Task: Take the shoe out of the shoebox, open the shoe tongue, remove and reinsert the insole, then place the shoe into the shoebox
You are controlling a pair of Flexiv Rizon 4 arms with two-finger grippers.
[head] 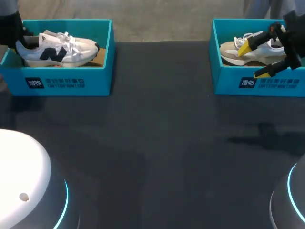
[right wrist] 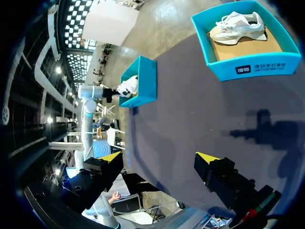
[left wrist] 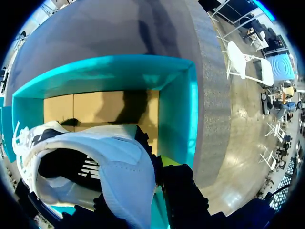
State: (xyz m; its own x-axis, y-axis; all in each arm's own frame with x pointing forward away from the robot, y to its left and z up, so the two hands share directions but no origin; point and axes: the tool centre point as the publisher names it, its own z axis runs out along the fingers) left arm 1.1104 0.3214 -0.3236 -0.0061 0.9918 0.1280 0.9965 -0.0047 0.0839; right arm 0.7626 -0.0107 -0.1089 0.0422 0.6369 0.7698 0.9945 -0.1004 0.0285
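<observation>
The white-and-navy mesh sneaker [head: 59, 49] lay lengthwise in the left teal cardboard shoebox [head: 66, 85], heel gripped by my left gripper [head: 18, 37], toe pointing toward my right gripper [head: 254, 60], which hung spread wide over the other teal shoebox [head: 259, 87].

Dk grey matte table [head: 157, 143], faint shadows nr right side.

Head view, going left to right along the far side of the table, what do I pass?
First the left gripper → white shoe → bare table → tan shoe; the right gripper overlaps that shoe in the picture.
</observation>
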